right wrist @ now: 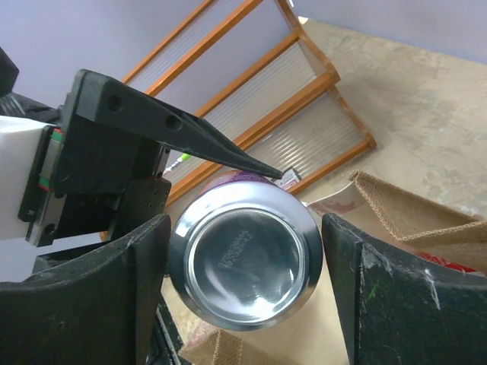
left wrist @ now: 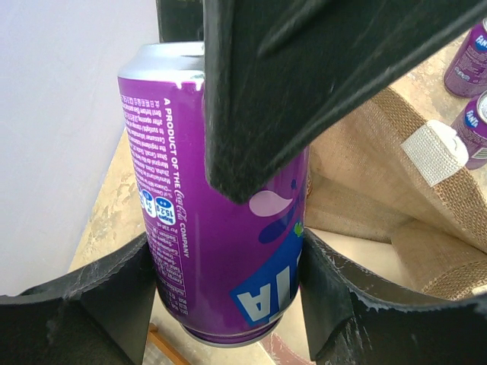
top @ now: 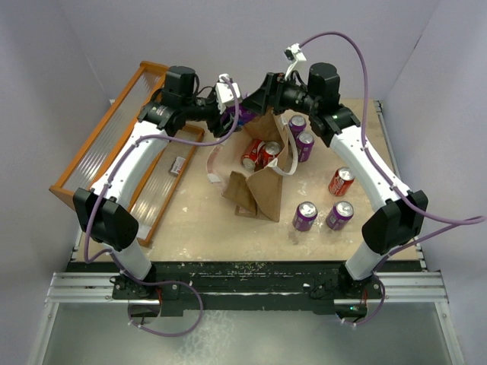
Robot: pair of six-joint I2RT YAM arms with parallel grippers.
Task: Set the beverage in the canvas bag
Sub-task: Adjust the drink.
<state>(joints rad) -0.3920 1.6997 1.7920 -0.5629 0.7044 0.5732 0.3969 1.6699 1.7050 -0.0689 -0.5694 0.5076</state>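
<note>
Purple aluminium soda can (left wrist: 221,228) sat pinched across its barrel between the black fingers (left wrist: 99,304) of your left gripper (left wrist: 224,285). Your right gripper (right wrist: 245,266) straddled the same can end-on, with the can's long axis pointing straight back at that wrist. You could not tell whether it pressed the can or merely flanked it. The tan canvas bag with white loop handles (top: 262,190) stood just near and right of the can, mouth open.

White arm shells (top: 137,156), black joints (top: 114,220), purple cables (top: 332,33), black left claw (left wrist: 228,304)
</note>
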